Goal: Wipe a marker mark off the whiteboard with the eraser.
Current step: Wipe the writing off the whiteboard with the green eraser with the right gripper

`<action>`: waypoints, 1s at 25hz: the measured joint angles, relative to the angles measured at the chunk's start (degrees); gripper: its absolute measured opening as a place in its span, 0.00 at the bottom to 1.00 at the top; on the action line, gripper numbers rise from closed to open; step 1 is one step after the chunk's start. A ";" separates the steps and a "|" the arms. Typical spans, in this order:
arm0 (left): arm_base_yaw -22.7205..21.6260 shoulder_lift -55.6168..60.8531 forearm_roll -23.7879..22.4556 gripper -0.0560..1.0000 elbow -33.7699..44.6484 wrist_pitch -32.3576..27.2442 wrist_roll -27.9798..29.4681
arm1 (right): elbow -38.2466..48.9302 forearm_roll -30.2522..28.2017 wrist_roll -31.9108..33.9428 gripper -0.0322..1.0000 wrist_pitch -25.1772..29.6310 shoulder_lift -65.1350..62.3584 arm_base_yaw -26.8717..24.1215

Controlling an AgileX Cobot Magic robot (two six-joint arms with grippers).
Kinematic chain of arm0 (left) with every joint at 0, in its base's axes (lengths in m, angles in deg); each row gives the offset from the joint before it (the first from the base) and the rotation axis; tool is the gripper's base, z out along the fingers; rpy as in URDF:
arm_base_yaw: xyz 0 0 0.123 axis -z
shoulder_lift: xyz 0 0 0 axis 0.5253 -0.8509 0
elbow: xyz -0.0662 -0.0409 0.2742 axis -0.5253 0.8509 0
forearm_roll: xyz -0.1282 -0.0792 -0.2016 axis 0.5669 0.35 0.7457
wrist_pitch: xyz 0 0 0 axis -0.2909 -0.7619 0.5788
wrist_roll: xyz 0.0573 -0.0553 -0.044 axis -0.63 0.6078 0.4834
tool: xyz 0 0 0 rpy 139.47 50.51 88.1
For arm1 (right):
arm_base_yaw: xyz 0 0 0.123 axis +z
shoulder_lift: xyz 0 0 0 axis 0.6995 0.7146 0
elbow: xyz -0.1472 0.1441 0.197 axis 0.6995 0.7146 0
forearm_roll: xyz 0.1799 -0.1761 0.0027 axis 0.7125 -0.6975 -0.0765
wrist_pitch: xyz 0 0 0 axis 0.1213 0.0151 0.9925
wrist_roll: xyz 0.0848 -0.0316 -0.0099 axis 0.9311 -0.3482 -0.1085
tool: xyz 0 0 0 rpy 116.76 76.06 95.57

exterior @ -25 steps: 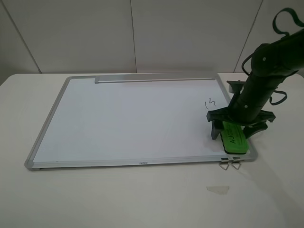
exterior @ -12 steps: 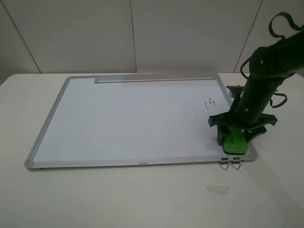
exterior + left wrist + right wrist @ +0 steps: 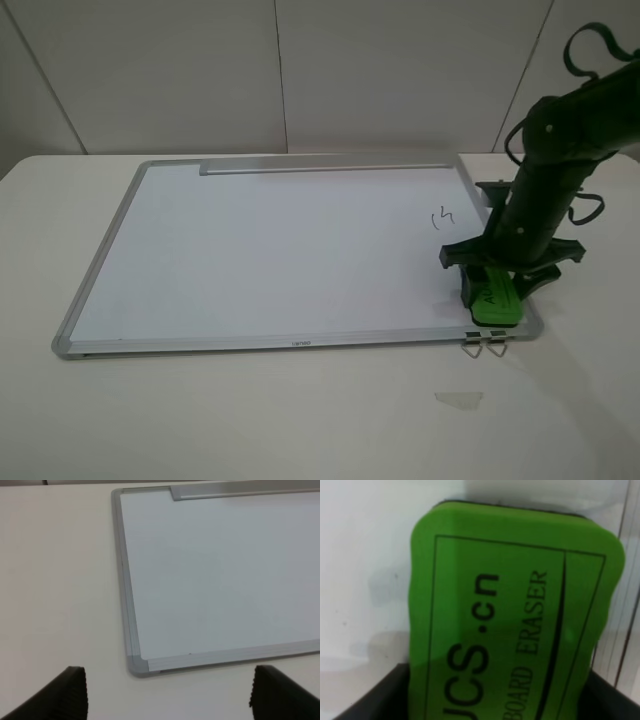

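Green rounded-corner eraser [image 3: 495,298] flat on smooth metal-framed whiteboard [image 3: 270,250], right tool [image 3: 498,290] straddling it, grip unclear, left tool [image 3: 170,696] spread wide.

Bright even light, faint shadows; eraser [image 3: 515,605] blurry, rt wrist view.

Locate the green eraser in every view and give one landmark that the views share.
Exterior high: the eraser lies at lower right, on the near right corner of the whiteboard.
Left wrist: not in it; only a whiteboard corner shows.
Right wrist: the eraser fills most of the picture.
Shared landmark: the whiteboard, its white surface.
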 joint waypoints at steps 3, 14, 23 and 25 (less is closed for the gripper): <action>0.00 0.00 0.00 0.70 0.00 0.00 0.00 | -2.39 0.00 -1.21 0.62 3.80 0.32 1.18; 0.00 0.00 0.00 0.70 0.00 0.00 0.00 | -16.88 -1.64 -2.10 0.62 7.50 3.08 5.42; 0.00 0.00 0.00 0.70 0.00 0.00 0.00 | -22.82 -5.70 -2.10 0.62 4.77 11.85 5.37; 0.00 0.00 0.00 0.70 0.00 0.00 0.00 | -24.42 -5.62 -2.10 0.62 6.22 13.67 5.37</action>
